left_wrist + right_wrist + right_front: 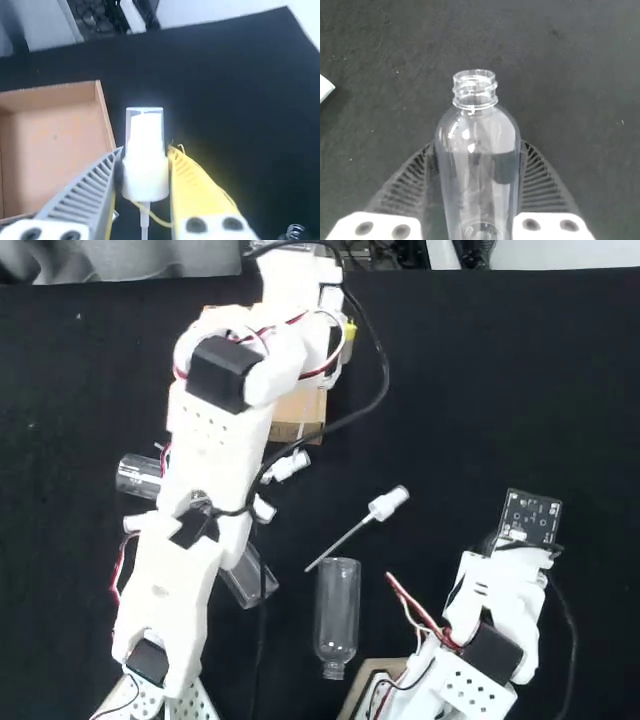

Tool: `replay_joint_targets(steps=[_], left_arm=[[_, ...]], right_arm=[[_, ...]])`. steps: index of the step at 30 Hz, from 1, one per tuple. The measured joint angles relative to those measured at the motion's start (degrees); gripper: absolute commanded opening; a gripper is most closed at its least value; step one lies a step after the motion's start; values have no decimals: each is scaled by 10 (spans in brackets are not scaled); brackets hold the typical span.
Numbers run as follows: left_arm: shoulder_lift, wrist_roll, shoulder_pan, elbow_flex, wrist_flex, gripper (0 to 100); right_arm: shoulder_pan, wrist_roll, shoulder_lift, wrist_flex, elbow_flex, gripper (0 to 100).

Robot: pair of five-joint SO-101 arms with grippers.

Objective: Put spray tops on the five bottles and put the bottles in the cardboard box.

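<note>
High view: left arm stretches from the near edge over the black table to the cardboard box; right arm sits at the near right corner.
Left gripper: clenched on a white spray top, one grey finger and one yellow finger on either side of its collar, thin tube hanging below.
Held spray top position: just beside the box wall, outside it, above the black cloth.
Cardboard box contents: the part of the inside seen from the left wrist is bare brown cardboard; in the high view the arm covers most of the box.
Right gripper: grasping a clear bottle by its body, fingers pressed on both sides.
Held bottle: neck open, no top on it, threads visible, dark cloth shows through the plastic.
Centre bottle: lying on the table, open neck toward the near edge, clear.
Left bottle: lying beside the left arm, partly hidden.
Third loose bottle: lying half under the left arm.
Loose spray top: on the table near the centre bottle, long tube pointing toward it, not touching.
Second loose top: just below the box edge.
Small white piece: by the arm, too small to tell.
</note>
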Motion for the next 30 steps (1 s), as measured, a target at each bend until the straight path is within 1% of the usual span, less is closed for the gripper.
replay_joint_targets(steps=[4, 7, 22, 30], left_arm=[[-33, 0, 0, 8, 0, 27], [-78, 0, 0, 45, 0, 27], [-367, 1, 0, 346, 0, 30], [-480, 1, 0, 504, 0, 30]], right_arm=[[0, 0, 0, 0, 0, 89], [0, 0, 0, 0, 0, 89], [0, 0, 0, 0, 1, 89], [0, 0, 0, 0, 1, 90]])
